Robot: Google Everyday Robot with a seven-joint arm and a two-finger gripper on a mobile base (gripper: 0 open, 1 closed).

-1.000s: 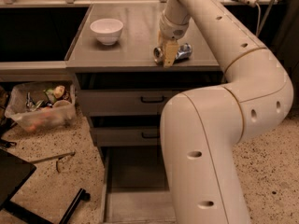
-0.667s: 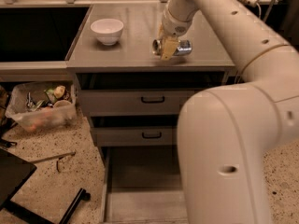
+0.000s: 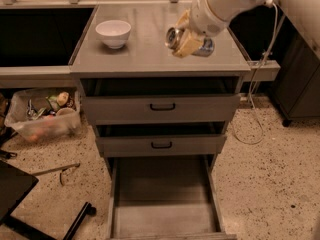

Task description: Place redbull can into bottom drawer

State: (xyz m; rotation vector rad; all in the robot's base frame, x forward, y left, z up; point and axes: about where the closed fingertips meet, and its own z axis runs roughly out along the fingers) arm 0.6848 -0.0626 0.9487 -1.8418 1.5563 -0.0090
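The redbull can (image 3: 176, 37) is a slim silvery can with bluish patches, lying sideways between the yellowish fingers of my gripper (image 3: 186, 40), which is shut on it. It hangs above the grey countertop (image 3: 145, 54), over its right half. The can's shiny round end faces left; its other end shows at the right of the fingers. The bottom drawer (image 3: 162, 219) is pulled far out below the cabinet, a long shallow grey tray with a plain floor. The gripper is well above it and farther back.
A white bowl (image 3: 113, 33) stands on the countertop at the left. Two upper drawers with black handles (image 3: 162, 106) are slightly open. A clear bin of clutter (image 3: 42, 116) sits on the floor at left. A white cable (image 3: 255, 94) hangs at right.
The arm has pulled up and away, so the cabinet and drawers show. The gripper has lifted with the can in it off the countertop.
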